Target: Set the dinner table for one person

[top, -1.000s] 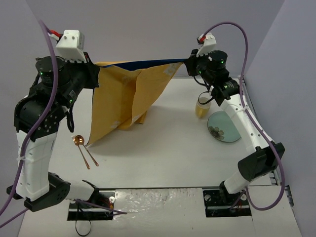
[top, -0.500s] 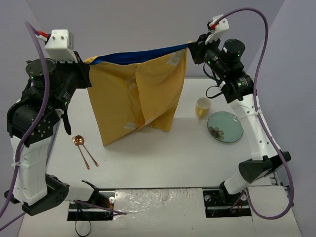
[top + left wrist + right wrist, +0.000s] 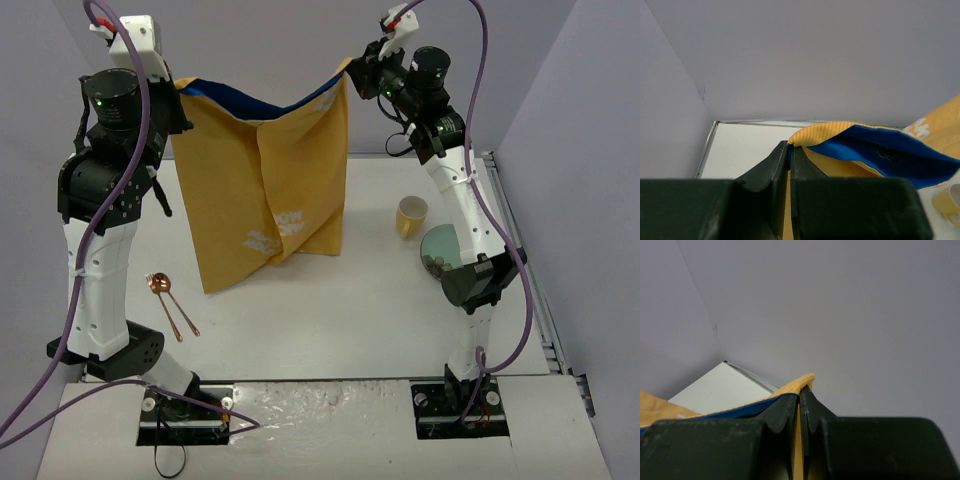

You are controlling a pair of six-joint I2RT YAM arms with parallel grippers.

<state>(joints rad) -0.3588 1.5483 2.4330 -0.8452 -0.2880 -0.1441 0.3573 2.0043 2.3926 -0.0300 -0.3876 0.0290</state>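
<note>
The dinner table [image 3: 330,320], a broad matte white top walled in pale lavender-grey on three sides, fills the middle and lower part of the overhead view. Above it both arms stand tall. The left gripper [image 3: 178,86], at the upper left of the frame, is pinched tight on one top corner of an orange-yellow cloth [image 3: 270,170]. The right gripper [image 3: 350,70], at the upper centre, is pinched just as tight on the other top corner. In each wrist view the dark fingers [image 3: 777,165] meet, with only the thin fabric edge between them. The cloth hangs between the two grippers like a curtain. Its blue top edge sags slightly, a vertical fold runs down the middle, and white lettering shows low on its face. Its lower left corner reaches down toward the tabletop; whether it touches cannot be told. At the left of the table, just beside the cloth's lower corner, lie two copper-coloured utensils [image 3: 168,302], crossed, one of them a spoon. At the right a yellow cup [image 3: 411,216] stands upright, and near it a pale green plate [image 3: 440,245] lies partly hidden behind the right arm.
</note>
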